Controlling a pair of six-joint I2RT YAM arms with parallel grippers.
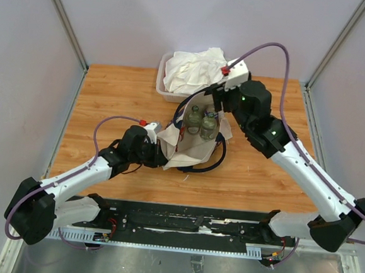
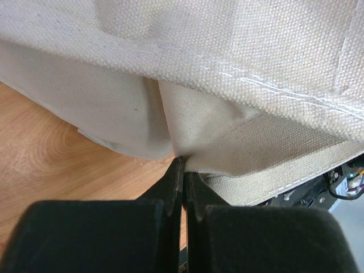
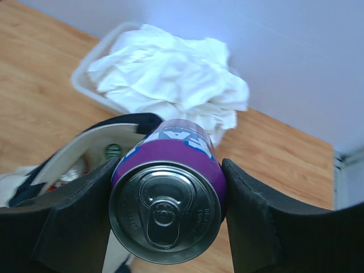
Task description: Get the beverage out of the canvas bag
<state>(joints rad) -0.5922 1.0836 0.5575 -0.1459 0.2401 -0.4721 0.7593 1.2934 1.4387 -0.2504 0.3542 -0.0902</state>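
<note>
The cream canvas bag [image 1: 193,151] lies in the middle of the table with its mouth open; its navy handles show around it. Two clear bottles [image 1: 194,120] stand in the mouth. My right gripper [image 1: 218,104] is above the bag's far side, gripping a purple beverage can [image 3: 169,170] whose silver top faces the right wrist camera. The can is held above the bag's opening [image 3: 85,162], where a green bottle cap [image 3: 113,150] shows. My left gripper [image 1: 159,149] is shut on a fold of the bag's canvas [image 2: 227,142] at its left edge.
A clear plastic tub [image 1: 161,84] heaped with white cloth [image 1: 194,71] stands just behind the bag, close to the right gripper; the cloth also shows in the right wrist view [image 3: 170,74]. Walls enclose the table on the left, back and right.
</note>
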